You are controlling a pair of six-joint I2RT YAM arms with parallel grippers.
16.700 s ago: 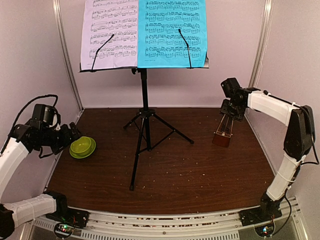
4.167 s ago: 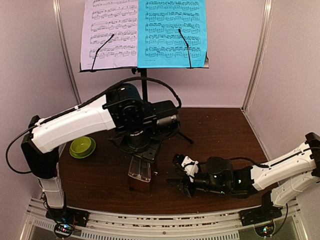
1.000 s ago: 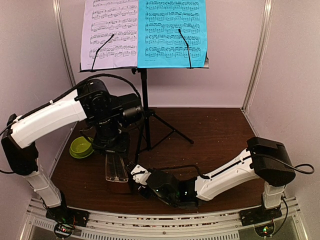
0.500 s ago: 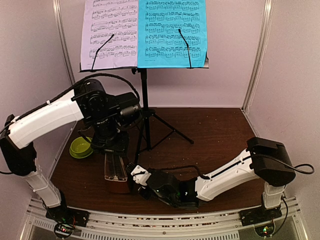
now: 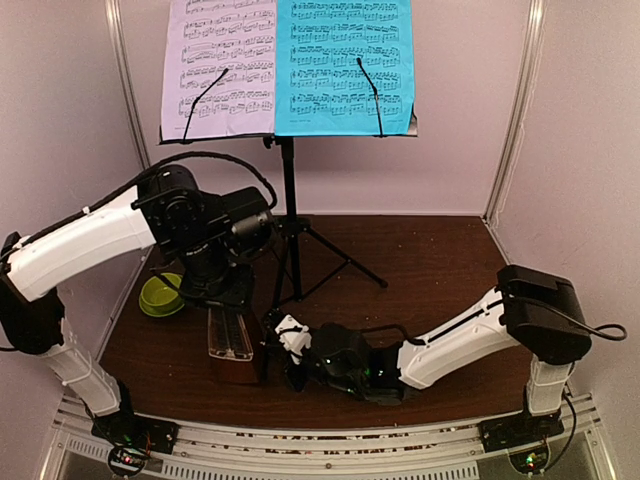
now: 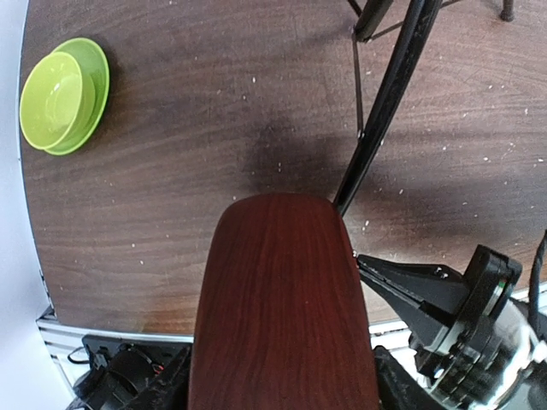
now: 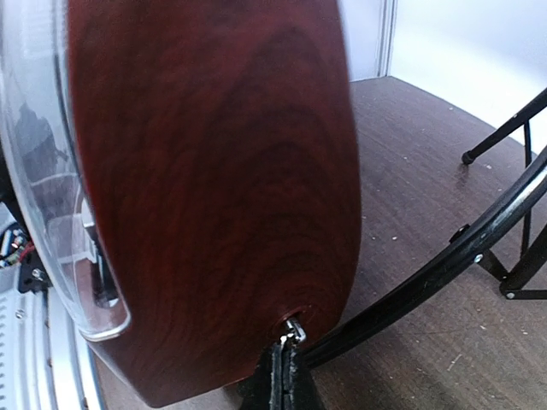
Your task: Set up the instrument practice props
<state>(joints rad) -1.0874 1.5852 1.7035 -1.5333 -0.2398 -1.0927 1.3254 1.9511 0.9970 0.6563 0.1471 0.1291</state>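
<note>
- The reddish-brown metronome [image 5: 233,348] stands upright on the near-left part of the surface [image 5: 440,270]. Its clear cover [image 5: 228,335] is on its front face.
- The left end effector [image 5: 225,300] comes down from above and is clamped on the metronome's upper body, one finger on each side.
- The right end effector [image 7: 285,363] lies low along the surface. Its fingers are pressed together, and their tips meet a small metal stub [image 7: 293,328] on the metronome's right side. Whether they pinch it, I cannot tell.
- The front leg [image 5: 272,330] of the black music stand [image 5: 288,190] slants down just beside that same side and crowds the right end effector.
- On the stand's desk, the lilac sheet [image 5: 220,65] and cyan sheet [image 5: 345,65] sit side by side.
- A lime-green bowl [image 6: 61,94] rests by the left wall, partly hidden behind the left arm in the top view.
</note>
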